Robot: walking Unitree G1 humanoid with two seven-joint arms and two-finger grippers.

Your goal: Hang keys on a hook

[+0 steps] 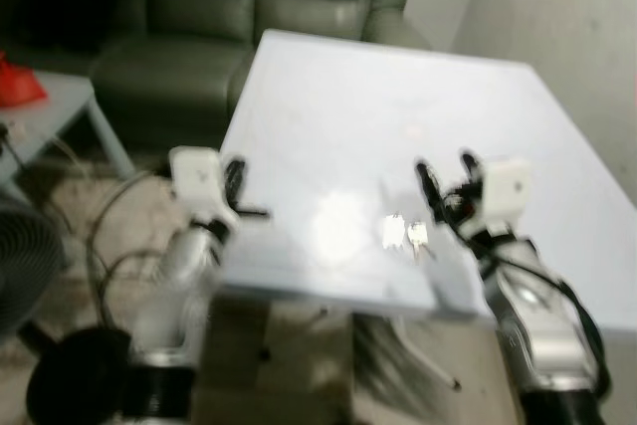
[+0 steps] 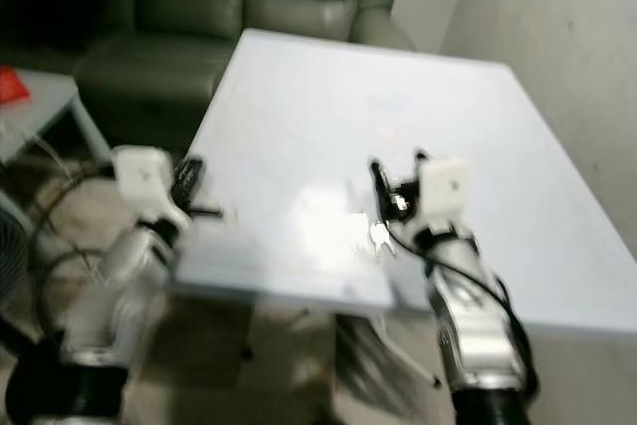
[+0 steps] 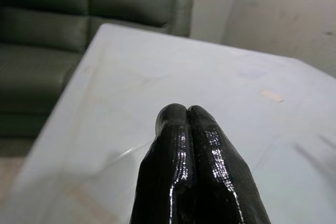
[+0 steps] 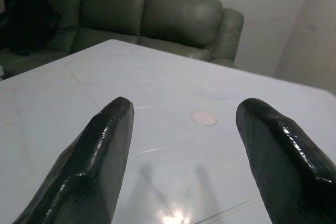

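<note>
The robot is standing at the near edge of a white table [image 1: 398, 116], with a dark green sofa [image 1: 249, 7] sitting behind it; the head views are looking blurred. The keys [image 1: 406, 235] are lying flat on the tabletop near the front edge, just beside a bright glare patch; the right gripper [image 1: 445, 178] is hovering just above and beyond them, its two black fingers [image 4: 94, 166] spread wide apart, gripping nothing. The left gripper [image 1: 233, 182] is hanging over the table's left edge, fingertips [image 3: 186, 129] pressed tight together, empty.
</note>
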